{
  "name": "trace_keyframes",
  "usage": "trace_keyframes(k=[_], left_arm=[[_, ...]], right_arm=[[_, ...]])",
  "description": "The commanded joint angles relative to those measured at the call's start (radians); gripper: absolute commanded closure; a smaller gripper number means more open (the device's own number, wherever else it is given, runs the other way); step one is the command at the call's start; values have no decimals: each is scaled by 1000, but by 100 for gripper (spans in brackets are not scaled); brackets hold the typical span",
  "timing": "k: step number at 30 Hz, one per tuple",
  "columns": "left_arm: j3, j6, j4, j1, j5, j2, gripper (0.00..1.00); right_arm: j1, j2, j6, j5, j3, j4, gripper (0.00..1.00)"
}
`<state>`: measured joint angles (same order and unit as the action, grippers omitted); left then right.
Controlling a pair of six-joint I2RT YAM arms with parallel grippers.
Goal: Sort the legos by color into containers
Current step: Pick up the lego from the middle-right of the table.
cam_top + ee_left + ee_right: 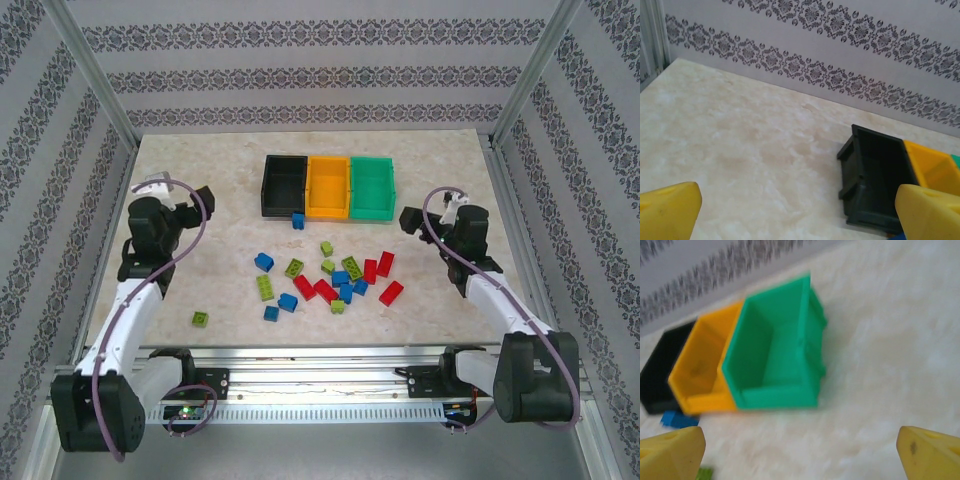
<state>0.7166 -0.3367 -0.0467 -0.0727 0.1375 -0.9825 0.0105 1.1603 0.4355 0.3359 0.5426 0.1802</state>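
Three containers stand side by side at the back centre: a black bin, an orange-yellow bin and a green bin, all holding nothing. Blue, lime green and red legos lie scattered in front of them. One blue brick sits just before the black bin, and one lime brick lies alone at the near left. My left gripper hovers open left of the bins; its wrist view shows the black bin. On the far side my right gripper hangs open beside the green bin.
Patterned walls and metal posts close in the table on three sides. Bare marble-look surface stretches left of the black bin and to the right of the green one. The arm bases sit on a rail at the near edge.
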Motion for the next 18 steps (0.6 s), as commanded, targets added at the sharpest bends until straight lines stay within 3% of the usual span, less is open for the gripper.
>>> trace_keyframes(k=[1,7,12,15,18], left_arm=[[87,-106,339,-18,135,18,1],[201,-2,596,-18,186,-23,1],[118,-27,633,-18,111,-20,1],[66,-51,619,-18,117,-23,1],[45,-73,623,-19,153,-32,1]], right_arm=[[-13,11,111,135,14,-239,2],[-122,-25,88,-59,41,-524,2],[-254,8,95,-209,106,-613,8],[-319,61,97,-315,149,-638,14],[-334,131,106,-328,187,-645,17]])
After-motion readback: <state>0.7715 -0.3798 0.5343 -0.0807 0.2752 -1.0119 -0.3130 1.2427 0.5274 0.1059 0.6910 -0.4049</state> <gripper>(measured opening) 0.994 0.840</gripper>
